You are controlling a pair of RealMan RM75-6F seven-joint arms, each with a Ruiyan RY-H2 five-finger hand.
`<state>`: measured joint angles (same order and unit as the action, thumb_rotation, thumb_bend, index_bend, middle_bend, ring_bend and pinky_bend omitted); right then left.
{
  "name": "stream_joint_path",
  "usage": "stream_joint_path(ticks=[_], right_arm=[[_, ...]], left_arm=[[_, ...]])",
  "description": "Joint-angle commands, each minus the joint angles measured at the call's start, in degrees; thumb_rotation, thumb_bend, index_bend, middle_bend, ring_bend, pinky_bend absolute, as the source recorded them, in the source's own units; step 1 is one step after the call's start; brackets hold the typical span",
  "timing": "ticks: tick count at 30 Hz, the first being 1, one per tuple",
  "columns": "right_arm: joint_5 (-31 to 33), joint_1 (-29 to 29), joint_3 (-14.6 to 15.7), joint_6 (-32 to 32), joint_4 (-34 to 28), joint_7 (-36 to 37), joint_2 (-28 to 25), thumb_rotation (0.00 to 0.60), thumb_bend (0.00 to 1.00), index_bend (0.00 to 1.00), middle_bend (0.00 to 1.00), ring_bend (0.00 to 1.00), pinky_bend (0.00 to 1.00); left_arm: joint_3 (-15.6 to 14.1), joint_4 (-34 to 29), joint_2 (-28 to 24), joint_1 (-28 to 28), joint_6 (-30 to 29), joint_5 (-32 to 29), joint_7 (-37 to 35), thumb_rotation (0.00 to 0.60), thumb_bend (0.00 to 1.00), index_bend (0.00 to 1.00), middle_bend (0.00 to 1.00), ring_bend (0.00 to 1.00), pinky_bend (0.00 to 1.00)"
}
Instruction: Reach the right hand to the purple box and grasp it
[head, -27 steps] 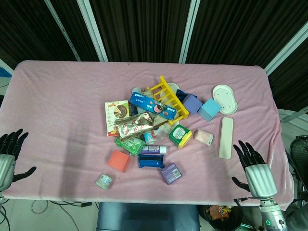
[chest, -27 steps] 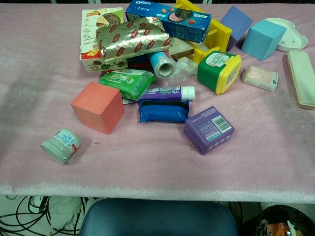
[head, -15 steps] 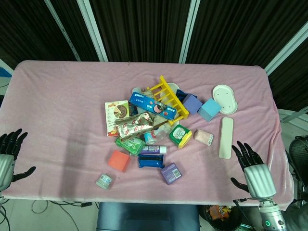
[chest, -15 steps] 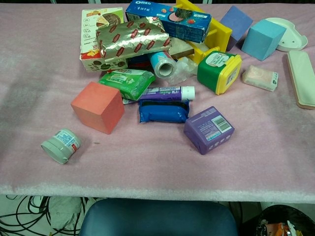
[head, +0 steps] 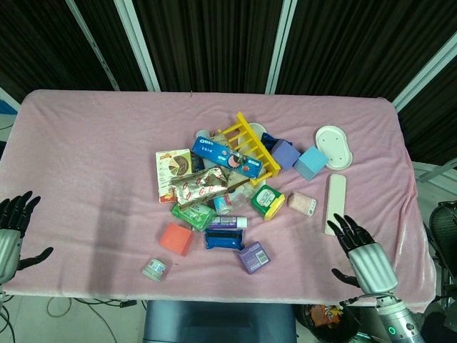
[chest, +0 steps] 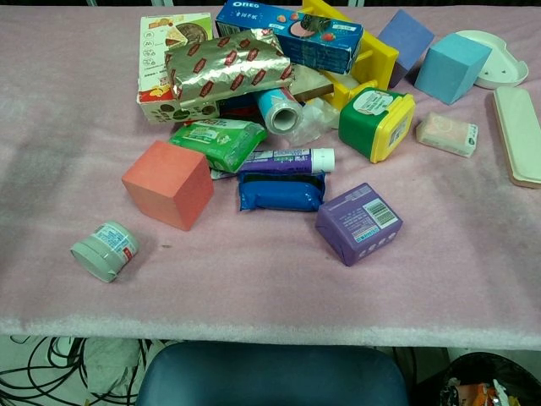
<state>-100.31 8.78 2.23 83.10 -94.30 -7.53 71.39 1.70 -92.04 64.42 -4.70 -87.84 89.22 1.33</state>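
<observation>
Hands empty, yours both spread at the table's near edge.
Your right hand (head: 360, 251) hovered fingers apart, well right of the purple box (head: 253, 256), which lay flat on the pink cloth (head: 93, 143) just below the blue packet (head: 223, 239); your left hand (head: 13, 227) held nothing.

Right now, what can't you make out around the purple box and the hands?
- Right hand: head view only; outside the chest view's frame.
- Left hand: head view, cut off by the left edge.
- Purple box: label text too small; far side hidden by the box itself.
- Blue pouch: rear edge tucked under the tube.
</observation>
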Motion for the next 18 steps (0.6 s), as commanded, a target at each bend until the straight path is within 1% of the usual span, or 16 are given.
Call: stream_joint_path(ticks=[1,5,10,14,18], right_arm=[[-3.14,3.58,1.79,-4.98,-2.22,2.31,-1.74,0.600,0.13,0.00,0.00,0.00,0.23],[-4.79,6.75,2.34,-10.26,-4.01,0.65,-0.76,0.600,0.13,0.00,0.00,0.00,0.23],[-3.13,9.93,1.67,-16.83,-6.06,-2.66,2.17,0.600,0.13,0.00,0.00,0.00,0.23],[-1.67,11.48,1.04,-19.92,-6.40,-5.00,5.04,0.600,0.13,0.00,0.00,0.00,0.23],[-0.37,12.64,0.24,-21.76,-5.37,-7.04,7.61,0.600,0.13,0.00,0.00,0.00,0.23]], left_arm=[[-0.01,-0.01,-0.01,-0.02,0.05,0.00,-0.05,0.600,0.00,0.00,0.00,0.00,0.00],[0.04,-0.11,-0.06,-0.01,0.07,-0.14,-0.17,0.600,0.00,0.00,0.00,0.00,0.00],[0.13,-0.21,-0.15,-0.03,0.21,-0.39,-0.43,0.600,0.00,0.00,0.00,0.00,0.00],[0.25,-0.26,-0.24,-0.13,0.56,-0.81,-0.78,0.600,0.00,0.00,0.00,0.00,0.00],[0.39,-0.33,-0.33,-0.27,1.05,-1.35,-1.08,0.600,0.00,0.00,0.00,0.00,0.00]])
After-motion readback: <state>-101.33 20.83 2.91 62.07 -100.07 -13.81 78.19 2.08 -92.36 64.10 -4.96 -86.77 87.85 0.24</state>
